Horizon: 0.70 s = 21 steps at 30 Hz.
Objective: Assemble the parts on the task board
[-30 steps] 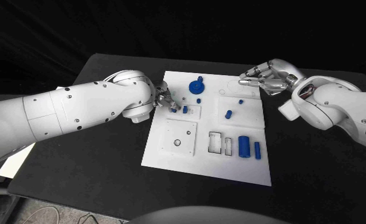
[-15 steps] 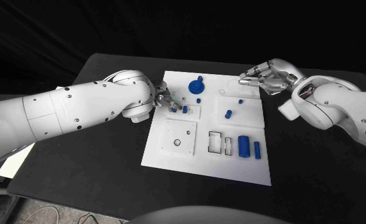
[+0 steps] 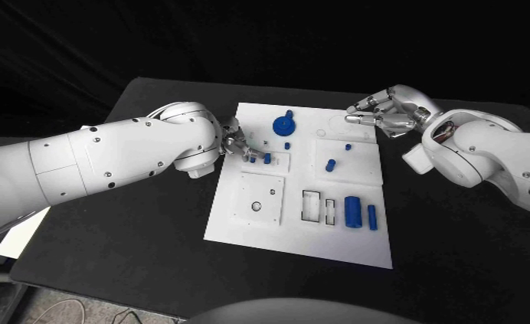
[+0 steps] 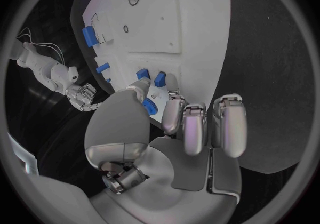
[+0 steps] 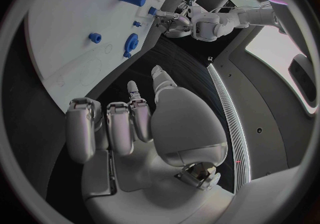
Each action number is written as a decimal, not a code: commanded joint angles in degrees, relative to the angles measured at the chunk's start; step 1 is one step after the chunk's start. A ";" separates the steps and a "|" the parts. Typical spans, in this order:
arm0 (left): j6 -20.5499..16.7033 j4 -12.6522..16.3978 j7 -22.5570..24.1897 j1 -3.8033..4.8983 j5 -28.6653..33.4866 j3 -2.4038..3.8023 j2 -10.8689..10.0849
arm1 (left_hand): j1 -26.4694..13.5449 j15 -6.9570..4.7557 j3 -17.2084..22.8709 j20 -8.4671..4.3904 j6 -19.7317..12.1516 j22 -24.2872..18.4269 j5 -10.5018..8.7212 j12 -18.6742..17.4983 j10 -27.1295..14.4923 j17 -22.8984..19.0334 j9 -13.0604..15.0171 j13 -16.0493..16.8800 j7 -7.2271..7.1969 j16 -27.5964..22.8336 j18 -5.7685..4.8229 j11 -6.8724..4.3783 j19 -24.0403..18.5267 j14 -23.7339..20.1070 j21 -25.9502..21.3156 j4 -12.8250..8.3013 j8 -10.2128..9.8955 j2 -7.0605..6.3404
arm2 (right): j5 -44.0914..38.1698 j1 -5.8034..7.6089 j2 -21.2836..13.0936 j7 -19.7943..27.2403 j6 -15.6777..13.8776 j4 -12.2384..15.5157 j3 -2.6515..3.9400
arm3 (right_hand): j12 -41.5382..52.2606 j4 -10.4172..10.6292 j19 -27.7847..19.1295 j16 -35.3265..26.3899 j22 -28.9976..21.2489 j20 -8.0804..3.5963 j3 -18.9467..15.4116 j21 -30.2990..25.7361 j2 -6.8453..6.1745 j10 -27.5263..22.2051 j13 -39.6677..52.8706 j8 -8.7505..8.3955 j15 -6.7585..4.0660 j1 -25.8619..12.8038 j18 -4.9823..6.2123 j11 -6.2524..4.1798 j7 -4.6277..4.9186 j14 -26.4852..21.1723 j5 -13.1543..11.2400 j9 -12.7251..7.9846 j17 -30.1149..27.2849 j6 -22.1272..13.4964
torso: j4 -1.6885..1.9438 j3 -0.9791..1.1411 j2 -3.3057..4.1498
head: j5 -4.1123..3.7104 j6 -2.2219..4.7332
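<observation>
2 small blue pegs (image 3: 260,159) stand at the task board (image 3: 276,243)'s left edge, where the left hand (image 3: 234,142) has barely shifted in the last second, its fingertips (image 4: 175,113) just beside them; whether it pinches one I cannot tell. The right hand (image 3: 383,112) stays hovering over the board's far right corner, fingers curled on nothing. A blue gear (image 3: 285,124) sits in the board's far section, and a blue cylinder (image 3: 352,211) lies by the rectangular slots (image 3: 319,207).

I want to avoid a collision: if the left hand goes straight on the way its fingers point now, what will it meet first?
Most likely the two small blue pegs standing on the task board: the left hand has its fingertips right beside them. Whether they already touch is unclear.
</observation>
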 commanded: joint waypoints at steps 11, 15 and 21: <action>-9.12 2.34 10.11 0.15 8.88 0.97 -3.15 | 1.73 0.83 -2.57 0.70 -4.98 -0.65 0.29 -8.40 -6.72 15.08 -1.58 -10.19 2.19 0.17 1.84 1.49 0.08 6.14 -7.79 0.32 -2.30 1.14 | -0.05 -0.13 -0.01 0.47 0.86 -0.05 0.01 | -0.26 0.04 -0.35 -0.32 -0.14 -0.13 -0.33 -0.24 0.58 -0.37 8.29 0.28 -0.45 -0.13 0.76 -0.10 0.00 4.04 0.02 0.05 6.62 -0.43 | 0.01 0.02 -0.02 | -0.27 0.00; -11.36 2.53 16.59 0.43 15.32 1.23 -4.17 | 2.27 3.23 -3.27 2.54 -10.66 -5.87 0.21 -22.84 -19.76 14.25 -4.21 -26.39 5.23 -0.38 2.86 4.22 -2.00 5.86 -12.56 0.24 -5.89 0.45 | -0.05 -0.18 0.03 0.48 0.87 -0.11 0.01 | -0.26 0.04 -0.35 -0.32 -0.14 -0.13 -0.33 -0.24 0.58 -0.37 8.29 0.28 -0.45 -0.13 0.76 -0.10 0.00 4.04 0.02 0.05 6.61 -0.43 | 0.04 0.02 0.00 | -0.32 0.05; -12.79 1.98 27.14 0.78 19.11 1.36 -4.38 | 10.64 7.35 -3.52 6.63 -15.82 -37.25 -0.03 -32.12 -32.88 -19.78 -8.76 -33.62 9.71 -30.53 8.11 8.44 -19.69 -14.79 -45.01 -1.72 -9.51 2.01 | -0.03 -0.28 0.09 0.49 0.90 -0.23 0.01 | -0.26 0.04 -0.35 -0.32 -0.14 -0.13 -0.33 -0.24 0.58 -0.37 8.29 0.28 -0.45 -0.13 0.76 -0.10 0.00 4.04 0.02 0.05 6.61 -0.43 | 0.02 0.01 -0.01 | -0.65 0.29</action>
